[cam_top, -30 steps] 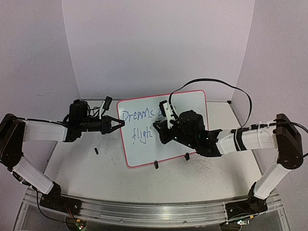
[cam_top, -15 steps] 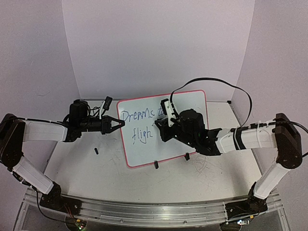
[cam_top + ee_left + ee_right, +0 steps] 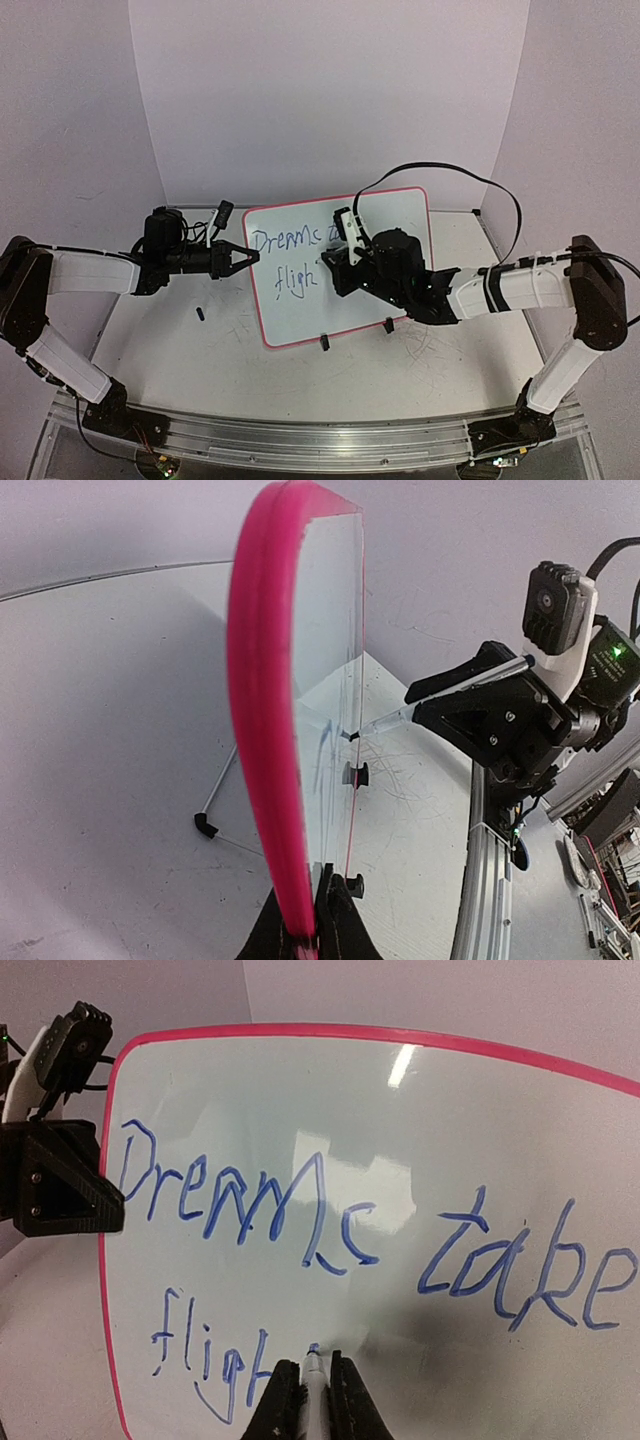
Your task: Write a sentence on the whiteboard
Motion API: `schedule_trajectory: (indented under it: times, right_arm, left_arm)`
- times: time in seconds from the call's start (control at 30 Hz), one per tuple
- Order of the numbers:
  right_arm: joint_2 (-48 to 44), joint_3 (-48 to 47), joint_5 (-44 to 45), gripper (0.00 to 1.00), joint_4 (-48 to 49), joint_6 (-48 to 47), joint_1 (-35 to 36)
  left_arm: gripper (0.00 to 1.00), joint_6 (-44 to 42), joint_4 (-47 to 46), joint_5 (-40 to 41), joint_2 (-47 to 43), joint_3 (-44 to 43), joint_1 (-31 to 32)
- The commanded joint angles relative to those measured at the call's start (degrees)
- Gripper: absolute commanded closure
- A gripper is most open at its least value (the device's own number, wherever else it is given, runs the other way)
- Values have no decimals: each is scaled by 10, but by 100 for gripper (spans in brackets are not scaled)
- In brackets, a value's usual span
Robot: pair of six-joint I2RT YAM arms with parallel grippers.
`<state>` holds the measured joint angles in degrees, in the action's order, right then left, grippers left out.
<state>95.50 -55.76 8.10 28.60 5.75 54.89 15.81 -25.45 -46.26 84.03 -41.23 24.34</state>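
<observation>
The whiteboard (image 3: 300, 312), white with a pink-red rim, stands tilted on the table and carries blue writing: "Dreams take" above "fligh". My left gripper (image 3: 249, 257) is shut on the board's left rim (image 3: 262, 730), its jaws pinching the pink edge (image 3: 318, 925). My right gripper (image 3: 328, 264) is shut on a marker (image 3: 314, 1378). The marker's tip touches the board (image 3: 300, 1100) just right of "fligh", where a short blue mark shows. In the left wrist view the marker (image 3: 385, 720) meets the board's face from the right.
Two black clip feet (image 3: 325, 342) (image 3: 388, 325) hold the board's lower edge. A small dark cap (image 3: 201, 313) lies on the table left of the board. A black cable (image 3: 470, 180) loops above my right arm. The metal rail (image 3: 300, 440) runs along the near edge.
My right gripper has shifted slightly to the right along the board with the marker, whose tip now rests just after "fligh". The left gripper and the board have not moved.
</observation>
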Motion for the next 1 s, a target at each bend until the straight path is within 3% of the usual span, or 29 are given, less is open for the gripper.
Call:
schedule_trajectory:
  times: [0.0, 0.57, 0.77, 0.97]
  right_arm:
    - [-8, 16, 1, 100, -1, 13, -1]
    - [-10, 52, 3, 100, -3, 38, 5]
    - [-51, 60, 33, 100, -5, 23, 3]
    - [-57, 36, -41, 100, 16, 7, 4]
  left_arm:
    - [100, -47, 23, 54, 10, -18, 5]
    - [100, -46, 24, 53, 11, -18, 6]
    - [100, -46, 25, 55, 10, -17, 6]
    - [100, -46, 25, 54, 12, -19, 7]
